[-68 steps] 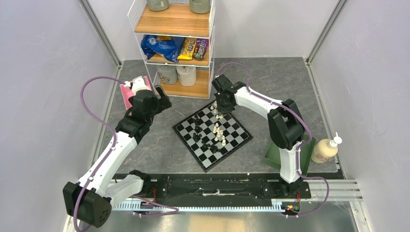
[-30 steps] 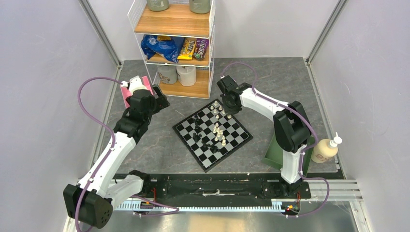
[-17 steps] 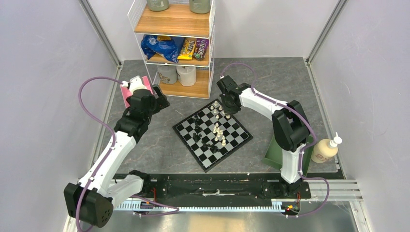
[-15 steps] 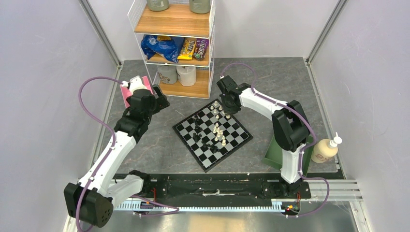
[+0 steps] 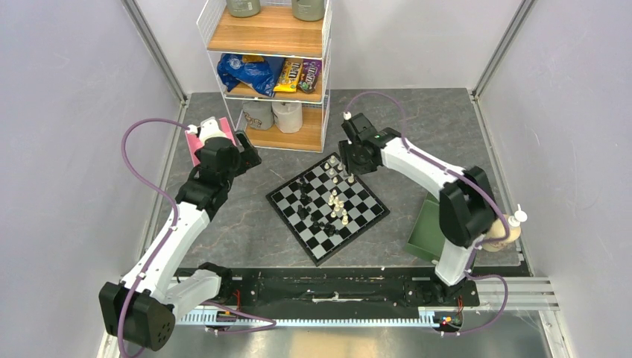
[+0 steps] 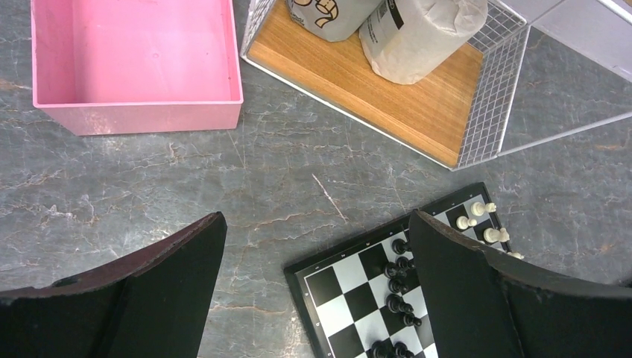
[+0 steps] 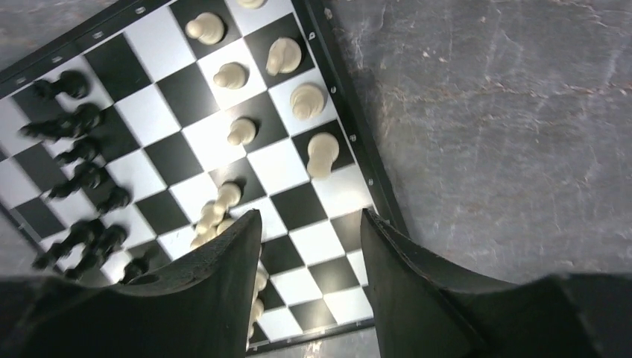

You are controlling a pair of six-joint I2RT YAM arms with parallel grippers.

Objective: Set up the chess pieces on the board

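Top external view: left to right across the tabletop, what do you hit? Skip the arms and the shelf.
pink box → board with chess pieces on it → green tray → pump bottle

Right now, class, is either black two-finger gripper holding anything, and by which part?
Nothing is held. The left gripper stands open over grey tabletop; the right gripper stands open above the black-and-white checked chessboard, nothing between its jaws.

Bright, even light — soft shadows, right-wrist view slightly blurred.
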